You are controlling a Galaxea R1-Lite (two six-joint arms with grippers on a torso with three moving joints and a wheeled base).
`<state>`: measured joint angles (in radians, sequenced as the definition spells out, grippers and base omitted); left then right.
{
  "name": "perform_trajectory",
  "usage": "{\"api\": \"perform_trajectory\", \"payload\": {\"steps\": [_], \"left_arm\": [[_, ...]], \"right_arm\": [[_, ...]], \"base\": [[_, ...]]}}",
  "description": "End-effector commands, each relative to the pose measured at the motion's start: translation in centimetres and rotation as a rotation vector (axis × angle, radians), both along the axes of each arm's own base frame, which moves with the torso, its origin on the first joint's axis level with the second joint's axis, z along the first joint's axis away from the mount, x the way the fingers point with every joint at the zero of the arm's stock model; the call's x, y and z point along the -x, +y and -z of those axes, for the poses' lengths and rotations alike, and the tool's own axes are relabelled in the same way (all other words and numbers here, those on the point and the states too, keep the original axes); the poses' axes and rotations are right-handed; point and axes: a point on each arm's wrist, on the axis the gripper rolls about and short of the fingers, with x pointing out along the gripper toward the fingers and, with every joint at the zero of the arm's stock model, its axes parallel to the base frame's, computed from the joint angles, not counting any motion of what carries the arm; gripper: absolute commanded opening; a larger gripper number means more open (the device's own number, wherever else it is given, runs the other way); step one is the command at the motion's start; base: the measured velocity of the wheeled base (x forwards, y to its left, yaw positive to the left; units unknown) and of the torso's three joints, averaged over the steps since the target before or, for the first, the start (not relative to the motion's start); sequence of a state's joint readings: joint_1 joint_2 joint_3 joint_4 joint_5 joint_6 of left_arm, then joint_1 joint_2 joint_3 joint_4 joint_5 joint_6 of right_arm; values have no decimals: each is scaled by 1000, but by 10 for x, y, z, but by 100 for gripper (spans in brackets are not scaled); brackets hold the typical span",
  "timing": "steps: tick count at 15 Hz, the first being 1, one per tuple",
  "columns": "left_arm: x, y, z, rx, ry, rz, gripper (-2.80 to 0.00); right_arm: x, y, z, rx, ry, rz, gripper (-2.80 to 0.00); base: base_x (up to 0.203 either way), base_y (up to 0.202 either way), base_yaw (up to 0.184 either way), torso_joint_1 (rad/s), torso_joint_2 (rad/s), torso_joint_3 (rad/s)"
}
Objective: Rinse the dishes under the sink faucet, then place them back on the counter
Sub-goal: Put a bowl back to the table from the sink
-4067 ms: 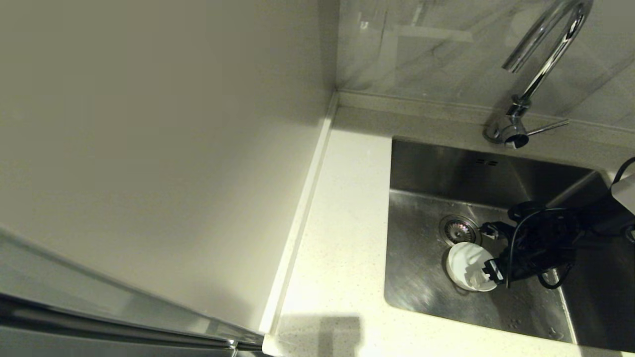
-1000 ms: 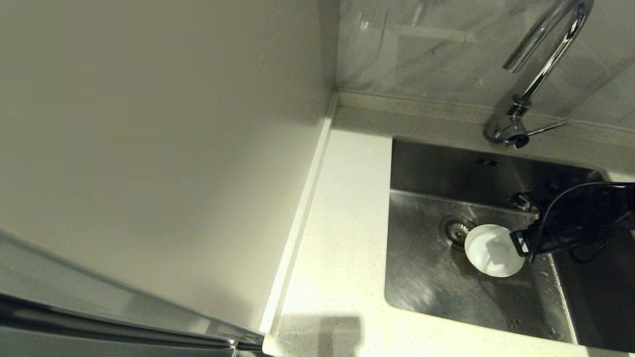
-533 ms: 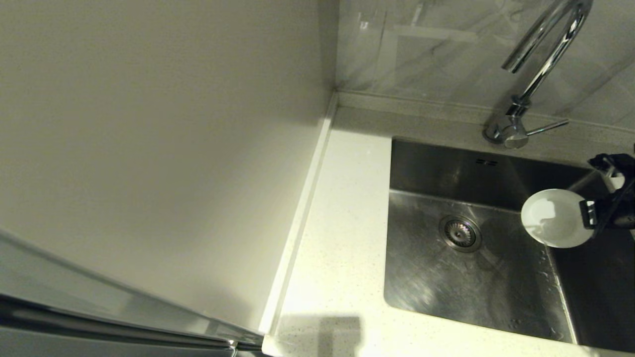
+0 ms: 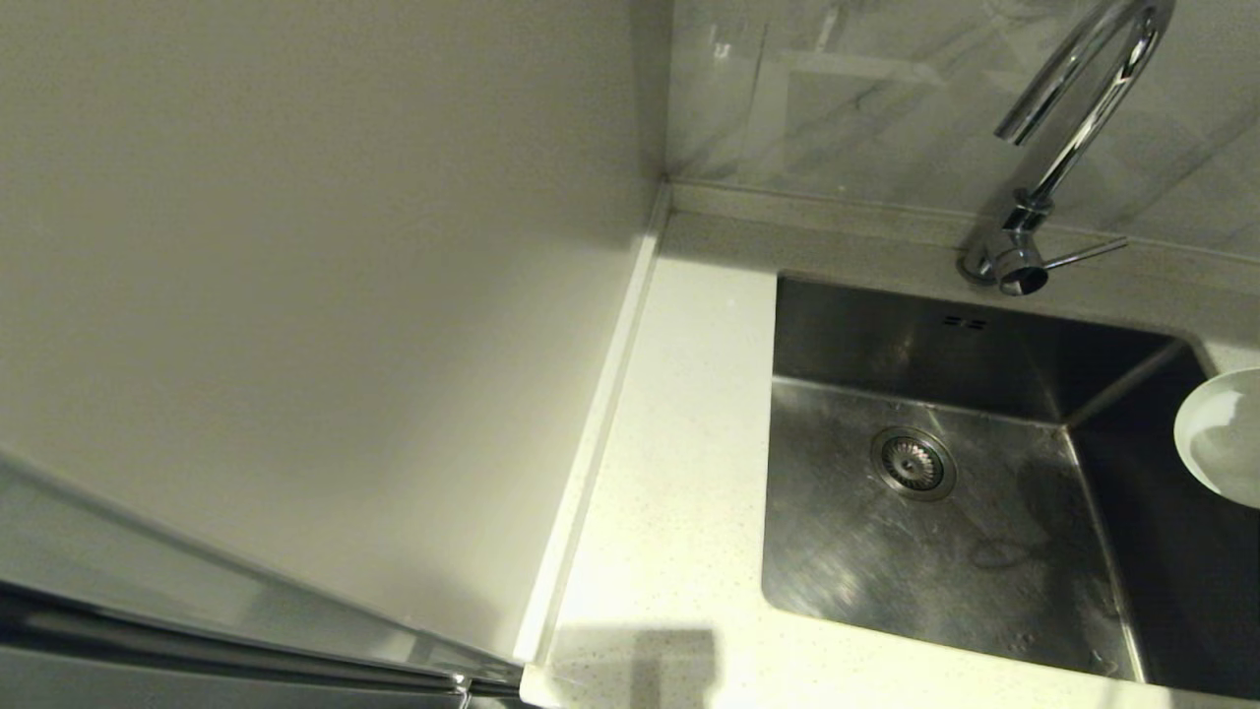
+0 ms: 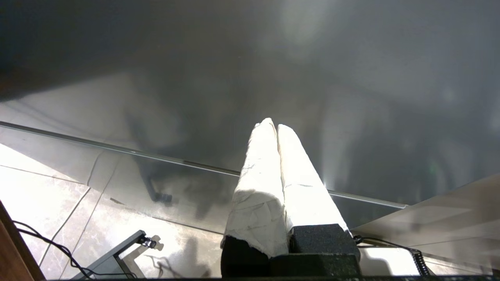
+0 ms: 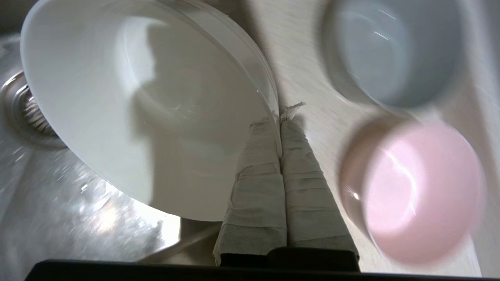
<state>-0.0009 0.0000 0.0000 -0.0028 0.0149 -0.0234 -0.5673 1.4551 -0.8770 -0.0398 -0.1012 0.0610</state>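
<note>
My right gripper (image 6: pixel 279 114) is shut on the rim of the white bowl (image 6: pixel 136 105), one taped finger inside it and one outside. In the head view only part of that white bowl (image 4: pixel 1226 433) shows, at the right edge above the sink's right rim; the gripper itself is out of that view. The pale pink bowl (image 6: pixel 418 191) and the grey-blue bowl (image 6: pixel 394 50) sit on the counter (image 6: pixel 308 78) just past the gripper. The steel sink (image 4: pixel 935 551) holds no dish. The chrome faucet (image 4: pixel 1073 128) arches over it, with no water seen. My left gripper (image 5: pixel 272 125) is shut and parked over the floor.
The white counter strip (image 4: pixel 679 473) runs along the sink's left side up to a plain beige wall panel (image 4: pixel 295 295). The drain strainer (image 4: pixel 913 461) lies in the basin floor. The faucet lever (image 4: pixel 1083 254) sticks out to the right.
The right gripper lifted the white bowl off the sink floor near the drain and carried it rightwards, up and out over the sink's right rim, nearly leaving the head view.
</note>
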Motion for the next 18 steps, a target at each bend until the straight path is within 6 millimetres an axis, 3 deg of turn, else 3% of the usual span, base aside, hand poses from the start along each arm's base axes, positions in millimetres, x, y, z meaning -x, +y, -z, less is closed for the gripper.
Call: {"api": "perform_trajectory", "payload": {"steps": [1, 6, 9, 15, 18], "left_arm": [[0, 0, 0, 1, -3, 0, -280], [0, 0, 0, 1, -3, -1, -280], [0, 0, 0, 0, -3, -1, -280], [0, 0, 0, 1, -4, 0, -280], [0, 0, 0, 1, -3, 0, -280]], "right_arm": [[27, 13, 3, 11, -62, 101, -280], [72, 1, 35, -122, -109, 483, -280], [103, 9, 46, -135, -122, 592, -280], [133, 35, 17, -127, -206, 647, -280], [154, 56, 15, -181, -233, 728, -280]], "base": [[0, 0, 0, 0, 0, 0], [0, 0, 0, 0, 0, 0], [0, 0, 0, 0, 0, 0], [0, 0, 0, 0, 0, 0], [0, 0, 0, 0, 0, 0]]}}
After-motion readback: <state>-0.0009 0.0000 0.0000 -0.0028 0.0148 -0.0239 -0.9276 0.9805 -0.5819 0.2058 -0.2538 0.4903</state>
